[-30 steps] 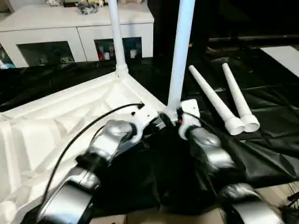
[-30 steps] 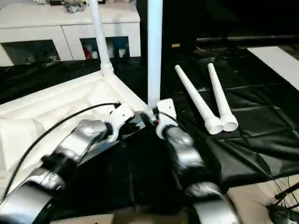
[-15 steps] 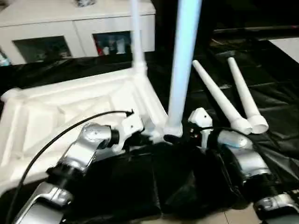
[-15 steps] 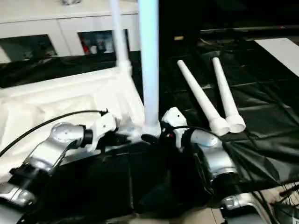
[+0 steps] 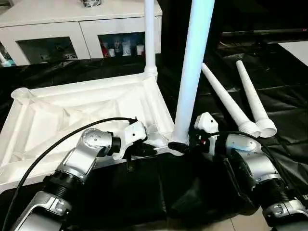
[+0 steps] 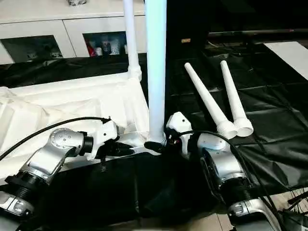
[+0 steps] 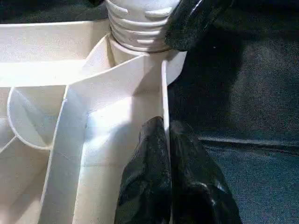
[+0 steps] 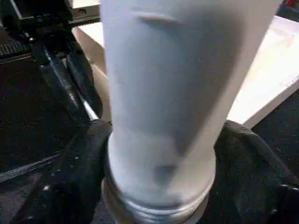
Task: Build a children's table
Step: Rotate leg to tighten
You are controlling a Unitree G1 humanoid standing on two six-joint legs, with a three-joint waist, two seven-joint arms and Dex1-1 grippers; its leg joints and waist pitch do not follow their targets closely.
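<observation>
The white table top [image 5: 72, 113] lies upside down on the black sheet. One leg [image 5: 149, 38] stands upright in its far corner socket. A second leg [image 5: 192, 72] stands in the near right corner socket, its ribbed end [image 7: 140, 28] seated there. My right gripper [image 5: 179, 146] is shut on this leg's base, with fingers [image 8: 79, 172] on either side. To its left, my left gripper [image 5: 146, 152] is shut on the top's rim; its fingers [image 7: 154, 163] pinch the rim wall. Two loose legs [image 5: 226, 103] [image 5: 255, 98] lie side by side to the right.
A white glass-door cabinet [image 5: 57, 24] stands behind the table. The black sheet [image 5: 284, 96] covers the big table, and a white panel [image 5: 296, 48] lies at its far right. A black cable [image 5: 48, 149] loops over my left forearm.
The whole picture has shifted and tilted, so the camera moved. Both grippers keep their holds at the near right corner, and the leg still stands in its socket.
</observation>
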